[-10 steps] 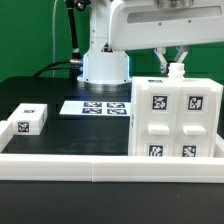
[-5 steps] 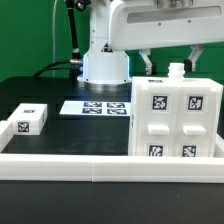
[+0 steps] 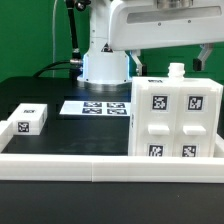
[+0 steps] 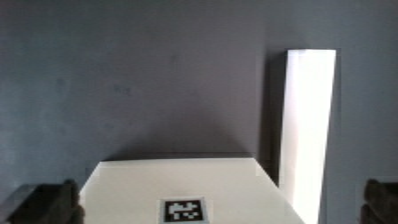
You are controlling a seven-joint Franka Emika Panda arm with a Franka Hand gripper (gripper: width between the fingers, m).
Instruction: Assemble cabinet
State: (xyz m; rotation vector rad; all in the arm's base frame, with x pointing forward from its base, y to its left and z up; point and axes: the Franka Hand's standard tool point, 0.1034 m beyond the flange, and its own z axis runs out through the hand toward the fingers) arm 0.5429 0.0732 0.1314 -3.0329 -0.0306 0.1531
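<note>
The cabinet is a large white box with square tags on its front, standing at the exterior view's right. A small white knob sticks up from its top. My gripper hangs just behind that top, open wide and empty, with one finger on each side of the knob and clear of it. In the wrist view the cabinet's tagged back face lies between the two dark fingertips; the gripper holds nothing.
A small white tagged block sits at the exterior view's left. The marker board lies behind the cabinet's left side, before the robot base. A long low white rail runs along the front; a rail shows in the wrist view.
The fingers stood closed behind the knob a second ago; they have spread steadily apart and now stand wide open. The cabinet and knob have not moved.
</note>
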